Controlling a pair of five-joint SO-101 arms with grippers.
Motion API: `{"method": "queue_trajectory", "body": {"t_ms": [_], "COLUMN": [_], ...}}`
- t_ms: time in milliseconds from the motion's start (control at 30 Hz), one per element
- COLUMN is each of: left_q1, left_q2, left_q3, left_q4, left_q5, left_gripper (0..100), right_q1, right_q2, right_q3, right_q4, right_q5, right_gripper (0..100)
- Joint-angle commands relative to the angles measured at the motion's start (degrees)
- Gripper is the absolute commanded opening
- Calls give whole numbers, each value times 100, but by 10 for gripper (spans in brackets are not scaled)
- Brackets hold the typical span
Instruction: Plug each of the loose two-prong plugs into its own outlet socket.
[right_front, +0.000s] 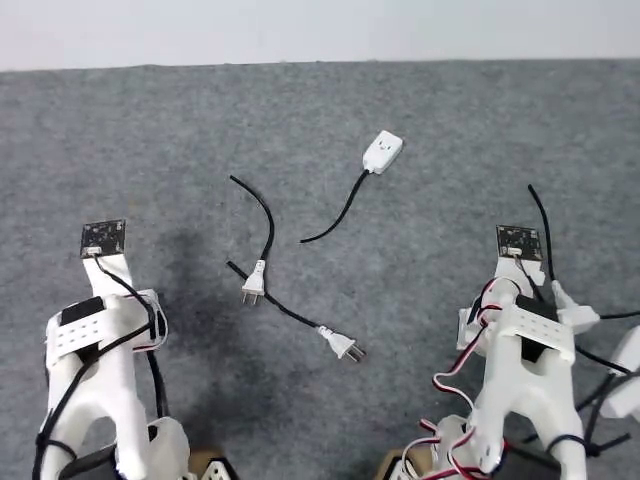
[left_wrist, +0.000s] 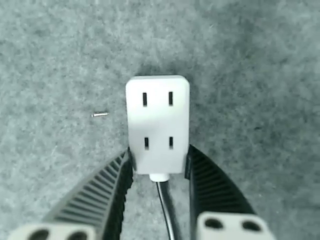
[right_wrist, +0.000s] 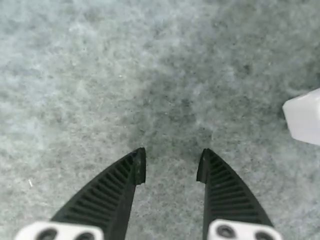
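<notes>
A white outlet block (left_wrist: 157, 120) with two pairs of slots lies on the grey carpet. My left gripper (left_wrist: 157, 161) is shut on its cord end, one finger against each side. My right gripper (right_wrist: 170, 166) stands open over bare carpet, holding nothing. In the high view, two loose white two-prong plugs (right_front: 254, 286) (right_front: 343, 346) on black cords lie mid-table between the arms. A second white outlet socket (right_front: 383, 152) with a black cord lies farther back, right of centre. Both arms sit at the near edge, the left arm (right_front: 100, 340) and the right arm (right_front: 525, 340).
A white object (right_wrist: 303, 118) juts in at the edge of the right wrist view. Another black cord (right_front: 542, 225) with a white end piece (right_front: 572, 306) runs beside the right arm. A small metal sliver (left_wrist: 100, 114) lies near the held outlet.
</notes>
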Motion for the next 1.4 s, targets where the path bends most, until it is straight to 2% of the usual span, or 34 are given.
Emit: {"method": "queue_trajectory", "body": {"t_ms": [0,67,200,333,433,533,700,833,1000,1100,1367], "left_q1": [299,668,1714,2664,3086,3007,2470,2057,1785,1758,2189], "left_q2": [-26,-79,-88,-53,-88,-88,-88,-44,-35,-35,-18], "left_q3": [31,75,75,40,13,-321,-1200,-1525,-1156,-971,-1051], "left_q4": [-79,-26,-18,-18,-18,202,1064,1169,703,308,-79], "left_q5": [88,97,246,1081,1398,1433,1389,1380,932,897,914], "left_gripper": [68,17,15,18,20,58,197,207,206,206,206], "right_q1": [66,75,84,119,189,180,171,171,163,163,163], "right_q2": [-198,-198,-198,-198,-198,-198,-198,-198,-198,-198,-198], "right_q3": [-35,-35,-35,-35,-44,-44,-44,-53,-62,-62,-62], "right_q4": [-40,-40,-31,-40,-48,-66,-66,-66,-66,-66,-57], "right_q5": [53,53,53,53,53,53,53,62,70,211,229], "right_gripper": [165,165,165,165,165,165,165,165,165,165,165]}}
